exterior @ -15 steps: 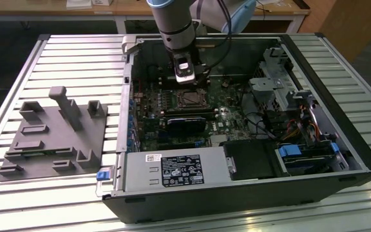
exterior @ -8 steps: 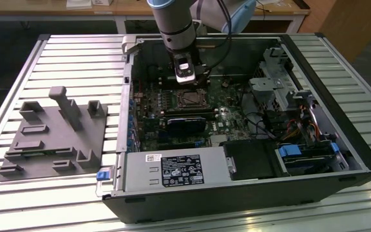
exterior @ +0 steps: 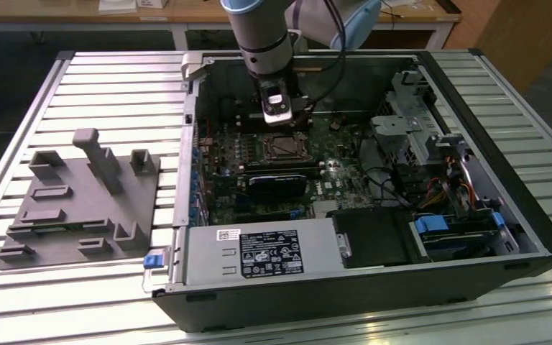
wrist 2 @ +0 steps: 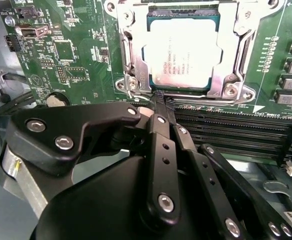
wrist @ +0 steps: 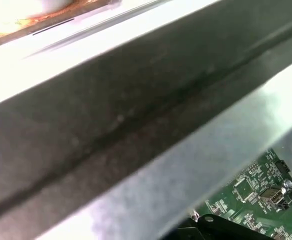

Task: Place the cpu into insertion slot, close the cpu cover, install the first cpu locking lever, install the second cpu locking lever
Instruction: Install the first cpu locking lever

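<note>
- Gripper [wrist 2: 160, 107]: fingers drawn together to a narrow point with nothing seen between them. The tips are at the near rim of the insertion slot [exterior: 259, 147].
- Memory slots [wrist 2: 231, 132]: long and black, just beside the slot's near side, under the fingers. Little room there.
- The cpu [wrist 2: 183, 52]: seated in the slot, pale top up. Judged light, stiff, smooth and fragile underneath; hold it by opposite side edges only.
- The cpu cover [wrist 2: 131, 60]: lies flat around the chip. Judged thin, springy sheet metal; press on the frame.
- Case wall [wrist: 136, 125]: well beyond the slot. Open room above.
</note>
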Tool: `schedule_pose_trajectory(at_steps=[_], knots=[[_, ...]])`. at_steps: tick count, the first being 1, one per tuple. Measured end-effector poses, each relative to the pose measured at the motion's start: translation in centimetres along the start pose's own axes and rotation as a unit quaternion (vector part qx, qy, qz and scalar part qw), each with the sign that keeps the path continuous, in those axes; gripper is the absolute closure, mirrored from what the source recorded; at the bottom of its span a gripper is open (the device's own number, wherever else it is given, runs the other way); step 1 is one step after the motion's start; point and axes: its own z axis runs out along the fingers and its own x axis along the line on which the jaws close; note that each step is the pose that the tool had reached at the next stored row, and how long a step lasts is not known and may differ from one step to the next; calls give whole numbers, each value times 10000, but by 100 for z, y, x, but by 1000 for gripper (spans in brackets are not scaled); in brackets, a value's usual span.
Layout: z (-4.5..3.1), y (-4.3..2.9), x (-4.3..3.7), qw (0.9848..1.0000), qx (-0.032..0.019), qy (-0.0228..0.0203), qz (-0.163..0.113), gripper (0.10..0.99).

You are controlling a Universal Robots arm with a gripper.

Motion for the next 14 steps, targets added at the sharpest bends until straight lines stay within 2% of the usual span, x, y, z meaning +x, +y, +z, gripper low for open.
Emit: schedule_pose_trajectory(at_steps=[6,14], knots=[[-17,6,-3,10000,-48,29,16,980],[-95,22,-18,10000,-48,30,17,980]])
